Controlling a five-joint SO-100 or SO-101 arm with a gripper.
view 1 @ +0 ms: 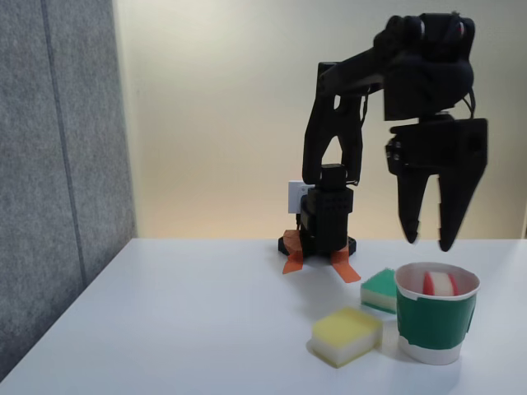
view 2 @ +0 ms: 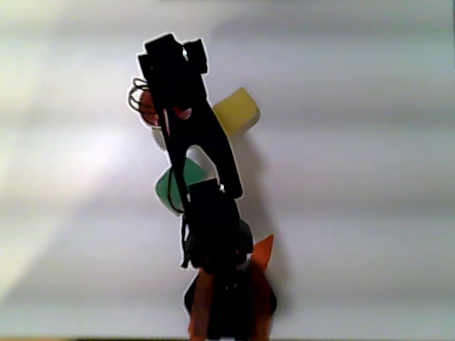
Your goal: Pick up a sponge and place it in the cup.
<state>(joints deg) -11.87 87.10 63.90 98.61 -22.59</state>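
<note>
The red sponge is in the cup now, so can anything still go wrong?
Maybe. The red sponge stands on edge and pokes up to the rim, so it may not be fully settled. The open gripper hangs right above the cup; if the arm dips or swings low, a finger could tip the light paper cup. The yellow sponge and green sponge sit close beside the cup, so a falling cup could knock into them.

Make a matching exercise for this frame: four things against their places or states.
Things:
1. red sponge
2. yellow sponge
3. green sponge
4. end effector

Places or states:
A. open, above the cup
B. on the table, behind the cup's left side
C. inside the cup
D. on the table, left of the cup, nearest the fixed camera

Pairs: 1-C, 2-D, 3-B, 4-A
</note>
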